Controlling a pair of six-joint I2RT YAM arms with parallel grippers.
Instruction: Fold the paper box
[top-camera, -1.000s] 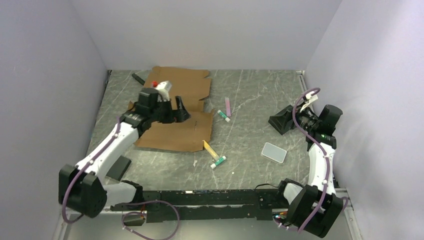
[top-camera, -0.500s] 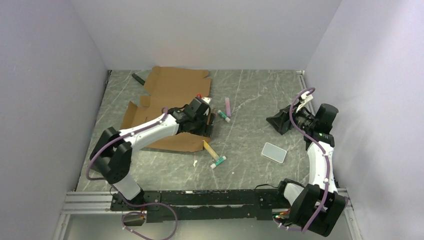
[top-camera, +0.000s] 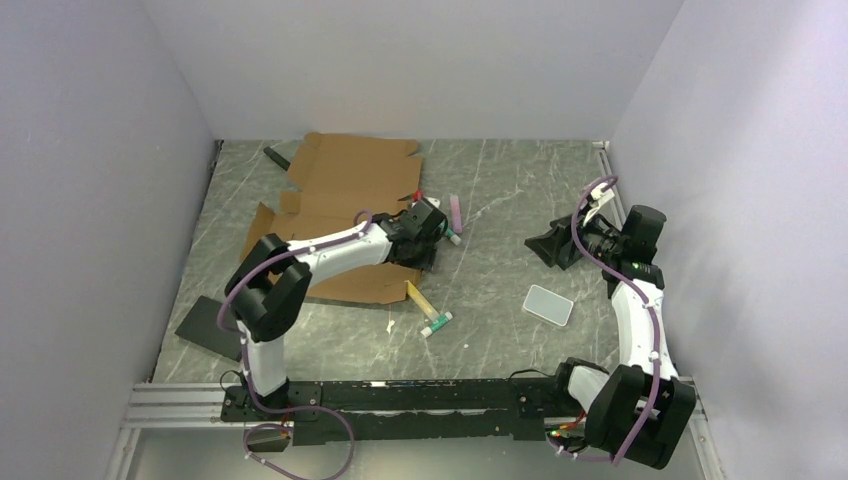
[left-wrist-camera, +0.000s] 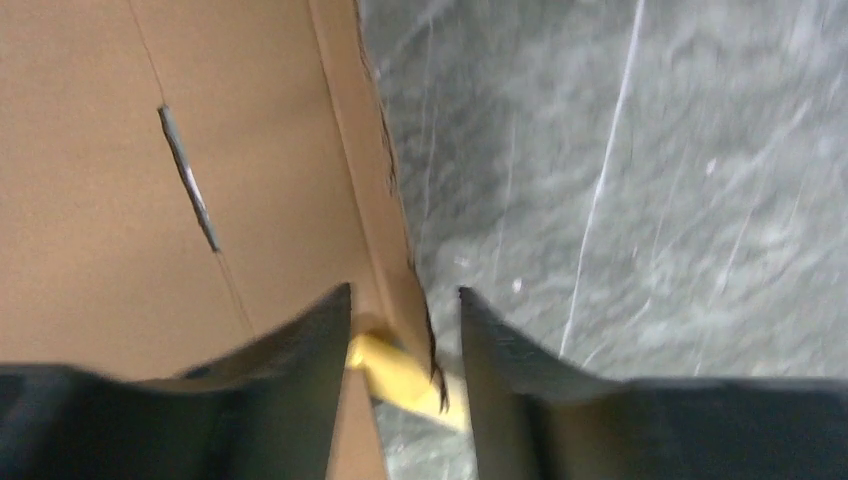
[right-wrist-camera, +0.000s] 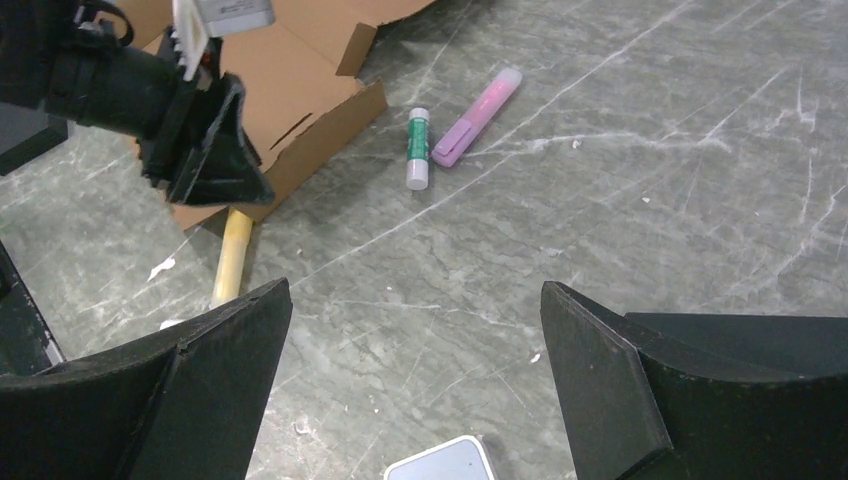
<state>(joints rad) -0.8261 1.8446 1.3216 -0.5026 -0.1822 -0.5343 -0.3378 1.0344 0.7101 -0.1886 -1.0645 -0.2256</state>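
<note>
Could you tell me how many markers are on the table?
4: pink marker and green marker beside the paper box's right edge, yellow marker at its near corner, green-capped marker nearer. More may be hidden.

Left tool (top-camera: 425, 250) at right edge of the paper box (top-camera: 345, 185)

In the blurred left wrist view, the brown corrugated cardboard sheet (left-wrist-camera: 150, 150) ran off the top and left edges. Its edge and the jaws hid most of the yellow cylindrical marker (left-wrist-camera: 395, 374). The right wrist view's bottom edge cut off the translucent grey rectangular lid (right-wrist-camera: 440, 462).
</note>
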